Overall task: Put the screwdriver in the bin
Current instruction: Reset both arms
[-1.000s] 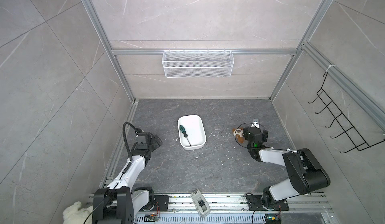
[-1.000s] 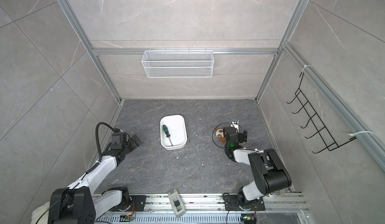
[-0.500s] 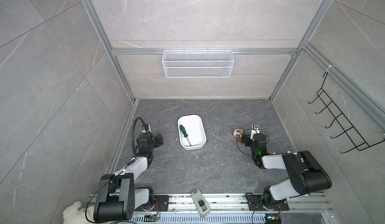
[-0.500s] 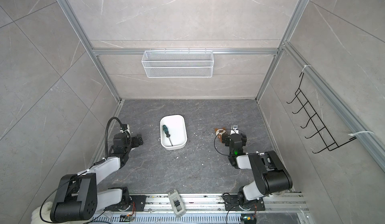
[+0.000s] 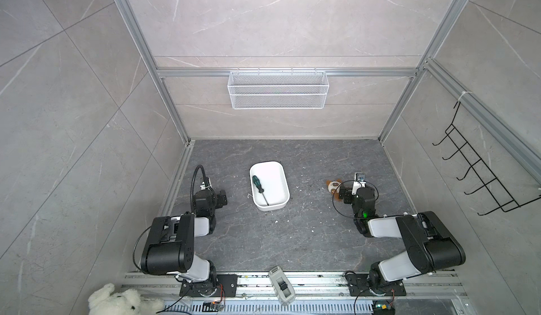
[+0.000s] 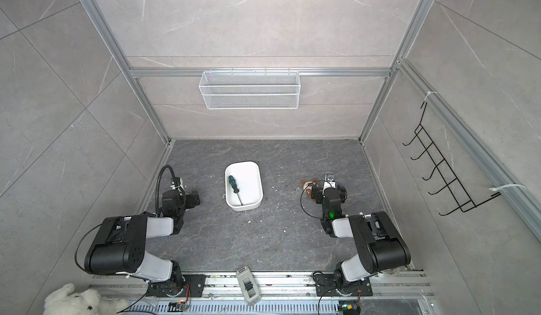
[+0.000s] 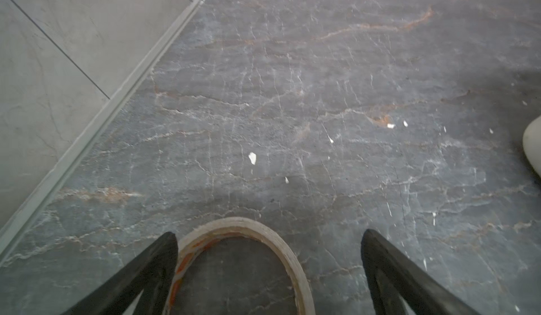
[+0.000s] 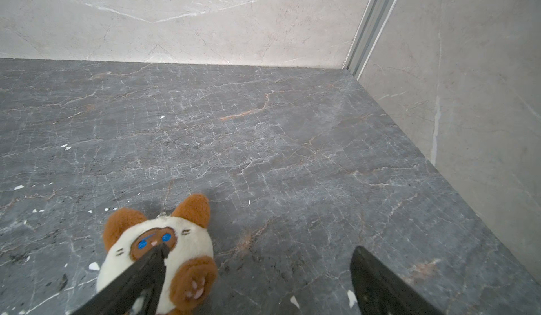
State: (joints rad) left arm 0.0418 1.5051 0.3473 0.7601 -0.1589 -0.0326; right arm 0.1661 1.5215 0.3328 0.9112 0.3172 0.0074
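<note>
Down in the bin (image 5: 284, 172) the screwdriver (image 5: 260, 185) is already lying flat, left gripper (image 7: 269, 234) and right gripper (image 8: 259, 250) both spread empty, so my only worry's a right finger snagging the plush cat (image 8: 187, 237).

Soft, even light everywhere; a dim shadow sits just ahead of my left gripper (image 7: 269, 233), its fingers (image 7: 146, 272) blurred.

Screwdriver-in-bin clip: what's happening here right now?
The screwdriver lies inside the white bin with nothing holding it, so the task looks done. Both grippers sit low, well away from the bin. The left gripper is open above a tape roll; the right gripper is open, one finger over a plush cat. Neither holds anything.
</note>
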